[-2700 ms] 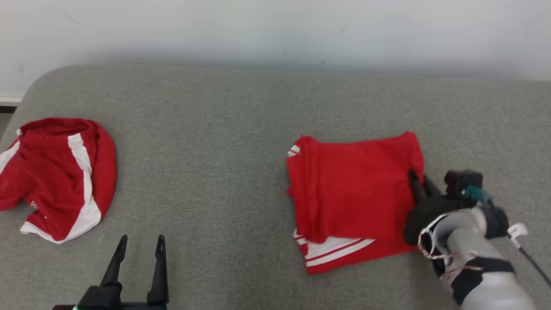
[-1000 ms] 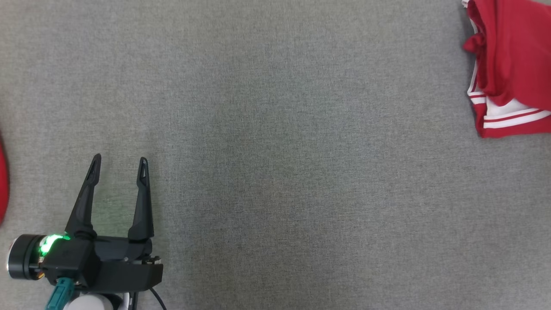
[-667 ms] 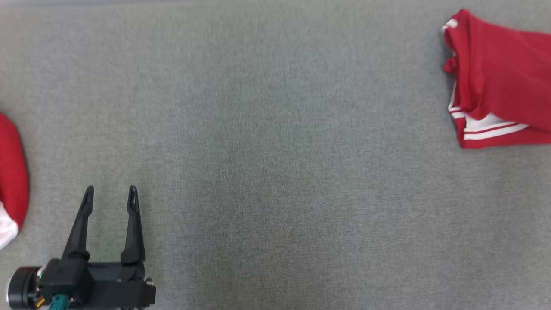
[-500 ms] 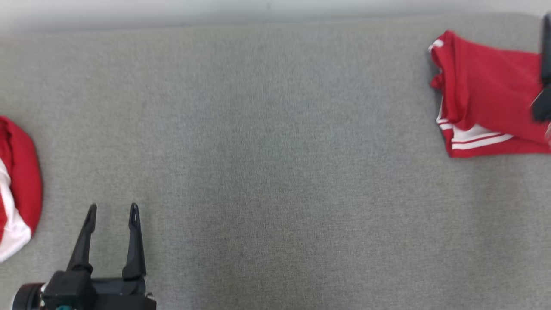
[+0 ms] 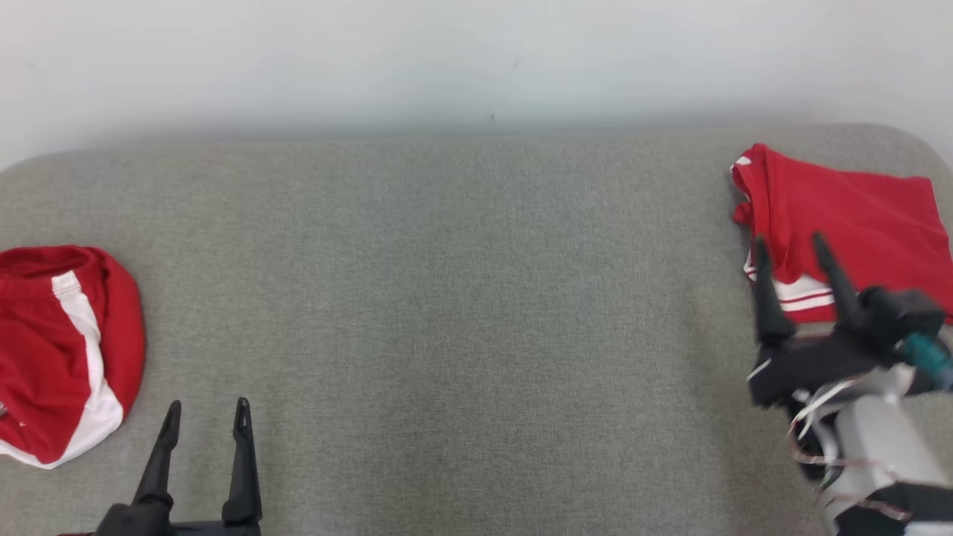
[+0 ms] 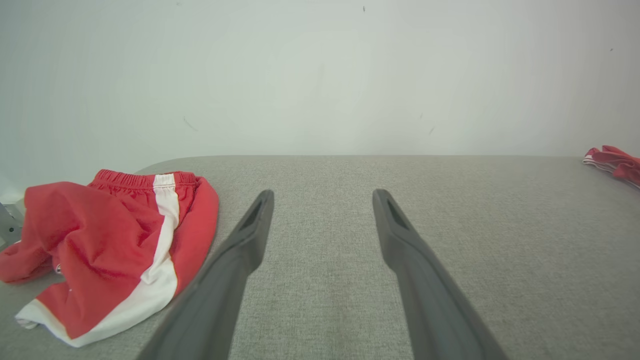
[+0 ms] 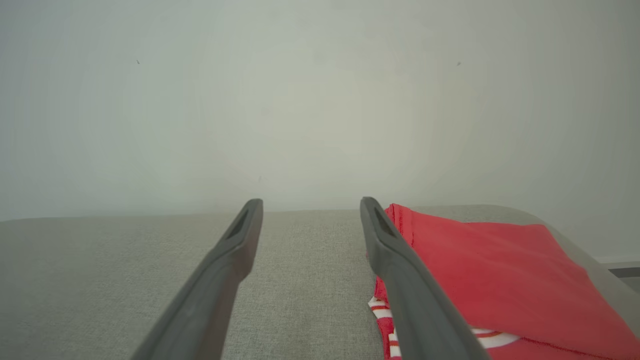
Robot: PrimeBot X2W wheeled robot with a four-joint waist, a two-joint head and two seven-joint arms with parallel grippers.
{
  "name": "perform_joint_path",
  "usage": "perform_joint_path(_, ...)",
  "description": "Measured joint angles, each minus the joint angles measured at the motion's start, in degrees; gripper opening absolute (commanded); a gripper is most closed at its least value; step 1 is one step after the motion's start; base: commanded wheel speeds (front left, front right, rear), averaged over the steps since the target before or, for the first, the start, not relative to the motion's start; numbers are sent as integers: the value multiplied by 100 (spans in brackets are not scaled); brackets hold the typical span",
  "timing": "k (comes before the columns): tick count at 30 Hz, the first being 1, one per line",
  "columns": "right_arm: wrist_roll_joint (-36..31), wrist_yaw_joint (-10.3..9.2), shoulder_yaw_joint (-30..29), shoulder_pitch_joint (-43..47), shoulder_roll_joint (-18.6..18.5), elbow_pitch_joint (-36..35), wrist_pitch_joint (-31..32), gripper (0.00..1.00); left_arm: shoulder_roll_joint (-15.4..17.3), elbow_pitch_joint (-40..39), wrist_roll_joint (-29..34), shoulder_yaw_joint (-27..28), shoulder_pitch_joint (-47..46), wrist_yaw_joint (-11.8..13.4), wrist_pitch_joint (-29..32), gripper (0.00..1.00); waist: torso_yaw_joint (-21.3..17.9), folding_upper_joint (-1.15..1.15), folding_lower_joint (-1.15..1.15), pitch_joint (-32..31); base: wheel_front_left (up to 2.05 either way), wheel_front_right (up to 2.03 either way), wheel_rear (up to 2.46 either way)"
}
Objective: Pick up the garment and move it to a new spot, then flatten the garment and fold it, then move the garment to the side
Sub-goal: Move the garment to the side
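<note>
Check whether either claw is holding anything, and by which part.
Nothing is held. The left claw and right claw are both open and empty; the folded red garment lies free on the cushion.

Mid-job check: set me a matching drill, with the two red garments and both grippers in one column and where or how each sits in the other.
1. folded garment
2. crumpled garment
3. left gripper
4. right gripper

A. lower left, jaws open over bare grey surface
B. far right, lying flat
C. far left, bunched up
D. lower right, jaws open, tips by red cloth's edge

Pairs: 1-B, 2-C, 3-A, 4-D
</note>
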Motion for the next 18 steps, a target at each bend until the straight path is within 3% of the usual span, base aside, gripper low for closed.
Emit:
perform_joint_path(10, -344, 0, -73, 1447, 777, -1243, -1, 100, -12, 99, 15, -8, 192, -1, 0, 100, 121, 0, 1, -401, 0, 0, 0)
perform_joint_path(18, -444, 0, -255, 2388, 1165, -1612, 0, 100, -13, 149, 9, -101, 228, 30, 0, 100, 141, 0, 2, -558, 0, 0, 0)
